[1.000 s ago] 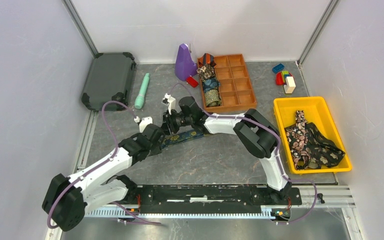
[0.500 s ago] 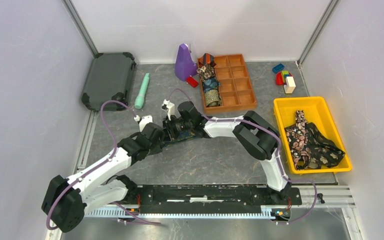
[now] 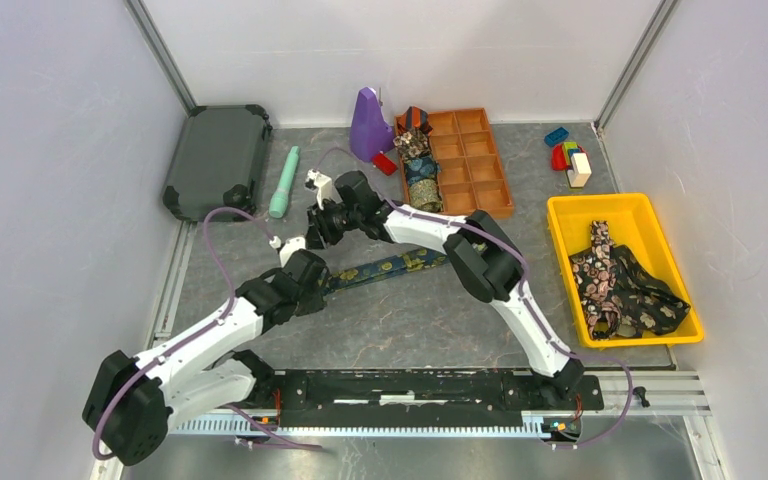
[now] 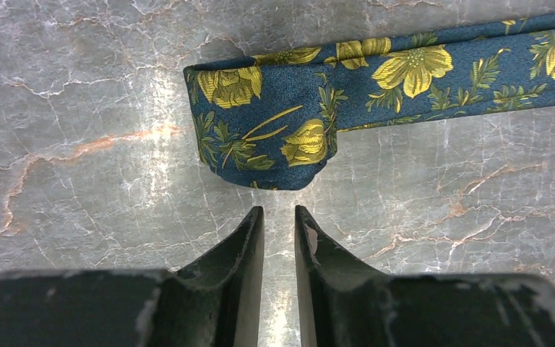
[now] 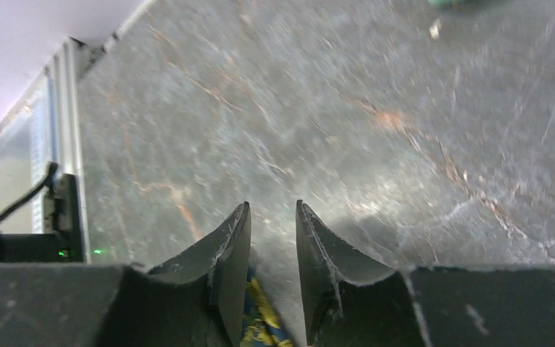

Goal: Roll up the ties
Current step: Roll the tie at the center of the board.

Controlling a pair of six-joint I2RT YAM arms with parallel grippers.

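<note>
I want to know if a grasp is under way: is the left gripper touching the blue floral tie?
Apart. The left wrist view shows a strip of bare table between the left gripper and the folded end of the blue floral tie.

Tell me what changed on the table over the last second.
The right tool pulled back from the navy-gold tie toward the far left, uncovering its length on the table. The left tool stayed at the tie's folded end, with nothing between its fingers. The orange tray and yellow bin kept their places.
</note>
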